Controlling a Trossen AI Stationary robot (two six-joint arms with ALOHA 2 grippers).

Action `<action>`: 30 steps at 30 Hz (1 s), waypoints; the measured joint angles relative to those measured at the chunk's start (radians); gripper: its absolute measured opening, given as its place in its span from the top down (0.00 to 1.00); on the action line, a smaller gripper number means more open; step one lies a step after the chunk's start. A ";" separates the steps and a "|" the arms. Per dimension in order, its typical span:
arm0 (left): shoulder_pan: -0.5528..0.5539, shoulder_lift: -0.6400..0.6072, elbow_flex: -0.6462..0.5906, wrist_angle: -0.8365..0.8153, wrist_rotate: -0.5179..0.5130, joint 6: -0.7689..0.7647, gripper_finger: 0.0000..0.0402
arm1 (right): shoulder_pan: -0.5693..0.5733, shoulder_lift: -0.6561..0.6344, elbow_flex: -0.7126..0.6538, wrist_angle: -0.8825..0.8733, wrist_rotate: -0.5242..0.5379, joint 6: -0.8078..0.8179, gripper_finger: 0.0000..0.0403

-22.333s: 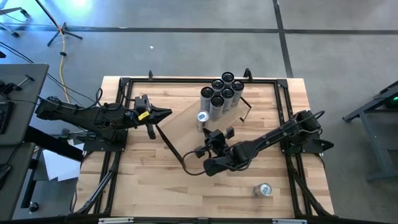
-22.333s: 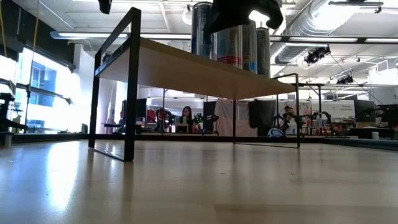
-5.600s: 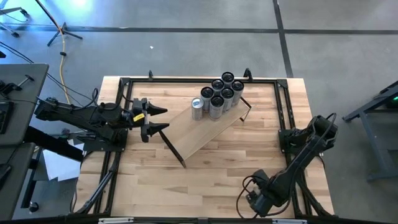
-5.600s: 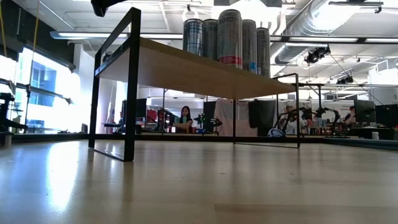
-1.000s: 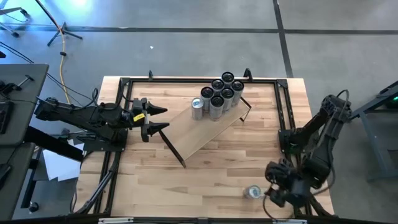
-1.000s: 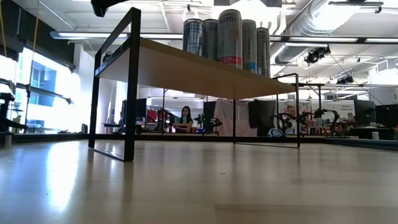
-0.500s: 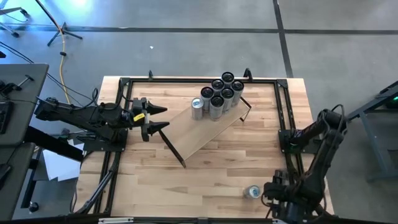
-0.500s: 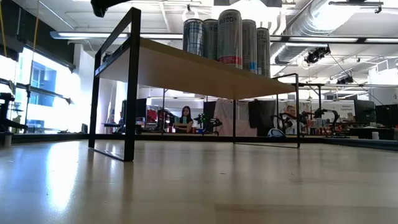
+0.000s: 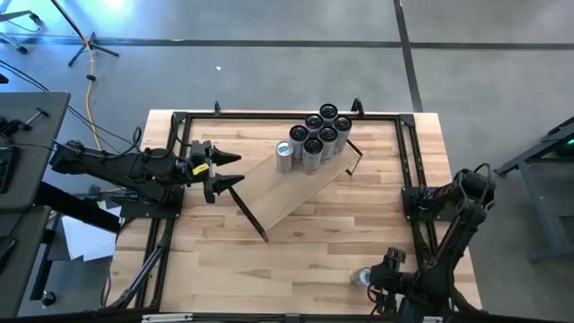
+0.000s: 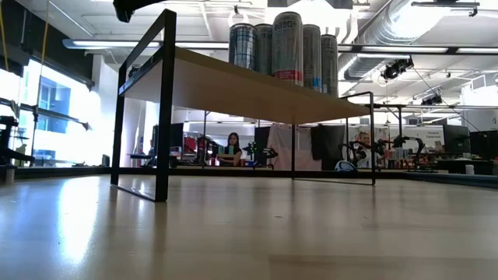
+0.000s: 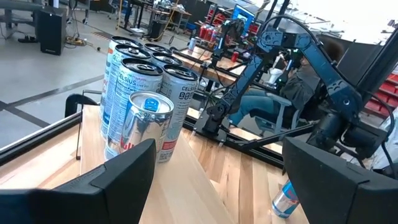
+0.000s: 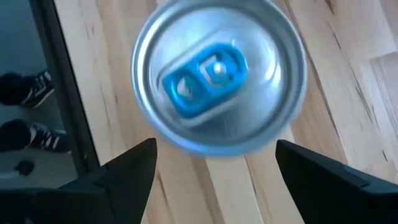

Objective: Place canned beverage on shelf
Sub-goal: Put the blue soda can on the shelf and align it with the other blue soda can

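Since half a second ago, we note that the right hand [image 9: 384, 280] has shifted toward the loose can [image 9: 361, 277] at the near right of the tabletop [image 9: 305, 238]; a second ago it stood off to the can's right, and it now sits just beside it, partly overlapping it from above in the high view. Its two fingers [image 12: 118, 177] stand apart, open, with nothing between them. In the right wrist view the can's silver lid with its blue tab fills the frame ahead of the spread fingers, so we judge the hand lined up over the top of the can and about to descend for a grasp; contact is not yet shown.

We find the left hand [image 9: 224, 175] unchanged, open and empty, waiting near the left end of the shelf [image 9: 300, 184].

The shelf lies diagonally across the middle of the tabletop. Seven cans [image 9: 314, 139] stand upright in a tight cluster at its far right end; the low view confirms them on top of the board.

Our judgement: six to seven cans are placed and the loose one remains. The shelf's near left length is bare and offers room. Risk: the can stands close to the tabletop's near edge, so a misaligned closure could knock it off.
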 joint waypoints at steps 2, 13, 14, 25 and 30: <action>0.000 0.000 0.000 0.000 0.000 0.000 0.20 | -0.005 0.015 0.000 0.017 0.024 -0.001 0.22; 0.000 0.000 0.000 0.000 0.000 0.000 0.20 | -0.055 0.061 0.000 0.060 0.159 -0.001 0.22; 0.000 0.000 0.000 0.000 0.000 0.000 0.20 | -0.061 0.061 0.000 0.060 0.165 -0.001 0.22; 0.000 0.000 0.000 0.000 0.000 0.000 0.20 | -0.061 0.061 0.000 0.056 0.150 0.009 0.22; 0.000 0.000 0.000 0.000 0.000 0.000 0.20 | -0.061 0.061 0.000 0.063 0.128 0.007 0.22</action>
